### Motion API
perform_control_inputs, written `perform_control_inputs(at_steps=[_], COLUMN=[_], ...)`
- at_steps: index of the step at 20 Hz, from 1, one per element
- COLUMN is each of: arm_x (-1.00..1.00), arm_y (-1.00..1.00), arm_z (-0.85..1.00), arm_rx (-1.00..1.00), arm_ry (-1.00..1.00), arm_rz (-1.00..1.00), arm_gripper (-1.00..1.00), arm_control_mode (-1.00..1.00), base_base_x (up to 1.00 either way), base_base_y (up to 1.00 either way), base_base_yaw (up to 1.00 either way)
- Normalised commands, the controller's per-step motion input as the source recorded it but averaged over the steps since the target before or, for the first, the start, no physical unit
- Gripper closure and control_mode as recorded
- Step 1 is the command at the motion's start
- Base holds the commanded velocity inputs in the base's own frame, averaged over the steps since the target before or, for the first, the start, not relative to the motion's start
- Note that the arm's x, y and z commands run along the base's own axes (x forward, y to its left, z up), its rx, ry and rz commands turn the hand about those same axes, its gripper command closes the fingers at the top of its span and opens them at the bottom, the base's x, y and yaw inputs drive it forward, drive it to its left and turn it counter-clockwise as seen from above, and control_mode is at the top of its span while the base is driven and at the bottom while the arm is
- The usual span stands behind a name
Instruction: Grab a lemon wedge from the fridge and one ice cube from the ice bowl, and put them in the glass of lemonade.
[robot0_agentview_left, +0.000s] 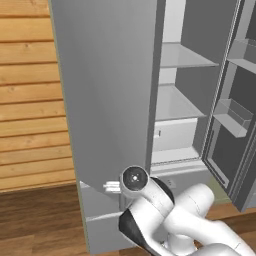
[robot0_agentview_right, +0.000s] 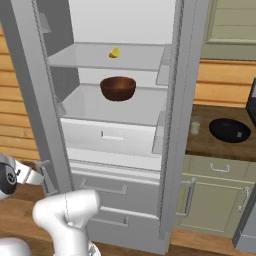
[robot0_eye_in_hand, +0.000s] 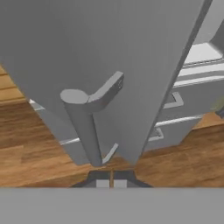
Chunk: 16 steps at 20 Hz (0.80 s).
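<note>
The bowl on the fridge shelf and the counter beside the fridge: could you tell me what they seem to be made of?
The bowl looks like turned wood: reddish-brown, faint sheen. The counter appears to be dark brown wood too, matte; being rendered, neither is certain.

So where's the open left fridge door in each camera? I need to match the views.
Left base view: the fridge door fills the centre-left, seen from outside.
Right base view: along the left edge, seen edge-on.
Hand view: across the top.
Shared landmark: its bar handle, low on the door.
</note>
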Motion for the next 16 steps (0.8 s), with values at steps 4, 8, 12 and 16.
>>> perform_control_inputs(at_steps=[4,8,12,16], arm_x=[-0.41,-0.39,-0.33,-0.17], arm_y=[0.27,0.15,-0.01,-0.53], arm_z=[0.83,0.99,0.95,0.54], arm_rx=[-0.07,-0.09,0.02,0.32], arm_ry=[-0.18,-0.22,-0.18,-0.06], arm_rz=[0.00,0.00,-0.07,-0.15], arm_gripper=[-1.00,-1.00,-1.00,-1.00], arm_control_mode=[-1.00,-1.00,-1.00,-1.00], base_base_x=[0.00,0.00,0.00,0.00], base_base_y=[0.00,0.00,0.00,0.00], base_base_yaw=[0.00,0.00,0.00,0.00])
